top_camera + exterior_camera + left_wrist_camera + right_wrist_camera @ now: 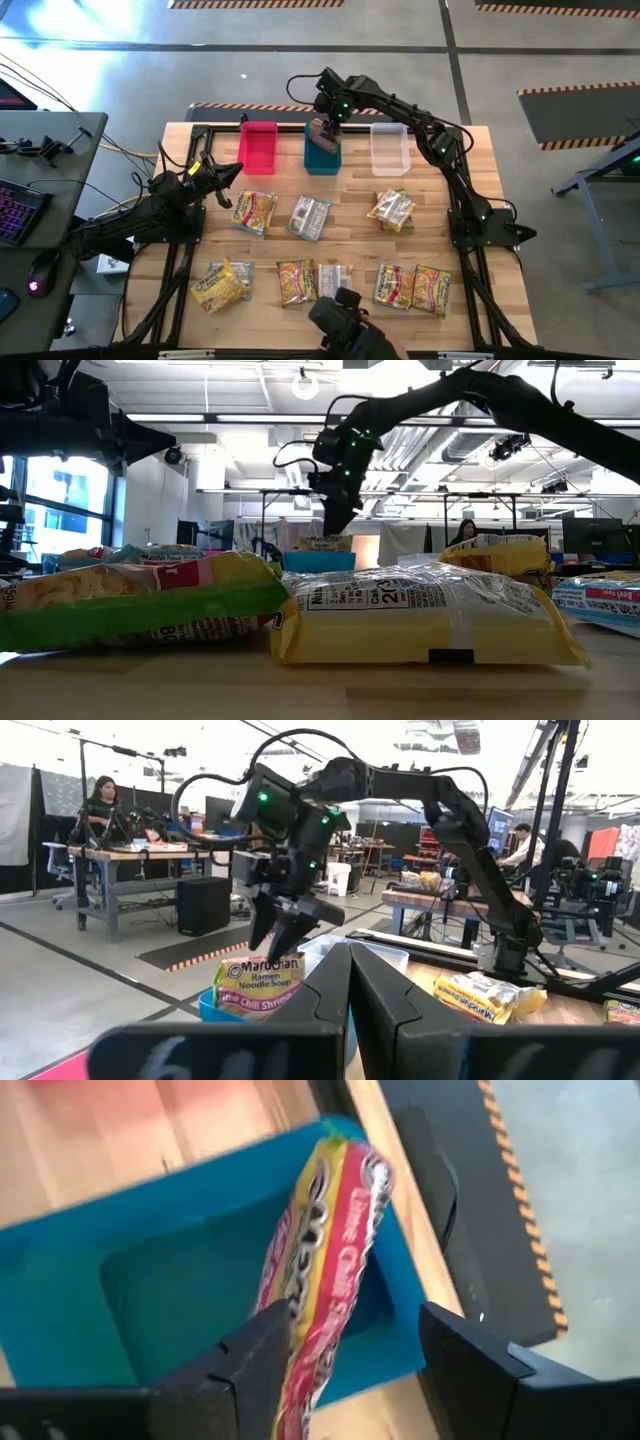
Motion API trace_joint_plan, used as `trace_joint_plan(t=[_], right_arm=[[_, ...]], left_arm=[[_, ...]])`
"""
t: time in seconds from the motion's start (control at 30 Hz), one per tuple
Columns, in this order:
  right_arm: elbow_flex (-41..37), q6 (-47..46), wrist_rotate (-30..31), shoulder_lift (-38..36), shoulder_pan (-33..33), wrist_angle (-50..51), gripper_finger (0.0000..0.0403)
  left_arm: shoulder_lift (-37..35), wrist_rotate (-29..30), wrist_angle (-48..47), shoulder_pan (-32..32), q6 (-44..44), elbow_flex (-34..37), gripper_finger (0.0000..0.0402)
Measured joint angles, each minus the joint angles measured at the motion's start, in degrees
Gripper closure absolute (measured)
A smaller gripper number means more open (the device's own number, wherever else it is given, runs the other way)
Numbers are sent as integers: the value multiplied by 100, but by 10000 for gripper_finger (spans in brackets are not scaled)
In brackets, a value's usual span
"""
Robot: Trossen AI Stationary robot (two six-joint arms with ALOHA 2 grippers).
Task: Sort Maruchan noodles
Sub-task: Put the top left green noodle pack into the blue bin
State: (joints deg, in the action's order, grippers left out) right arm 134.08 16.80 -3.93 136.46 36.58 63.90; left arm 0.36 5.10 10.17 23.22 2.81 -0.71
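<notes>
A yellow and pink Maruchan noodles packet point(330, 1260) stands on edge in the blue bin point(322, 158) at the table's far side, its top sticking up over the rim. My right gripper point(285, 942) hangs open just above it, pointing steeply down, with the packet close to one finger point(250, 1355). Several more noodle packets point(310, 216) lie flat in two rows on the wooden table. My left gripper point(230, 172) waits shut at the table's left, with nothing in it. My right gripper stands open over the packet's upper edge point(258, 965). Whether one finger still touches the packet's side point(300, 1330) I cannot tell. The packet rests in the blue bin on its lower edge, tilted.
A pink bin point(257, 148) stands left of the blue one and a clear bin point(389, 148) right of it. Two packets point(430, 610) lie close to the low camera at the near edge. A black frame runs round the table, and people sit at desks beyond it.
</notes>
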Motion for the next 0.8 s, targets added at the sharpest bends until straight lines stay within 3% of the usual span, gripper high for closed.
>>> trace_joint_plan(t=[0.47,0.57,0.8], right_arm=[[0,-571,-386,37,1,58,300],[0,-647,-262,37,-28,13,288],[0,-792,-319,37,-39,52,208]], left_arm=[[0,0,-1,-1,4,0,401],[0,0,-1,0,6,0,401],[0,0,-2,-1,5,0,401]])
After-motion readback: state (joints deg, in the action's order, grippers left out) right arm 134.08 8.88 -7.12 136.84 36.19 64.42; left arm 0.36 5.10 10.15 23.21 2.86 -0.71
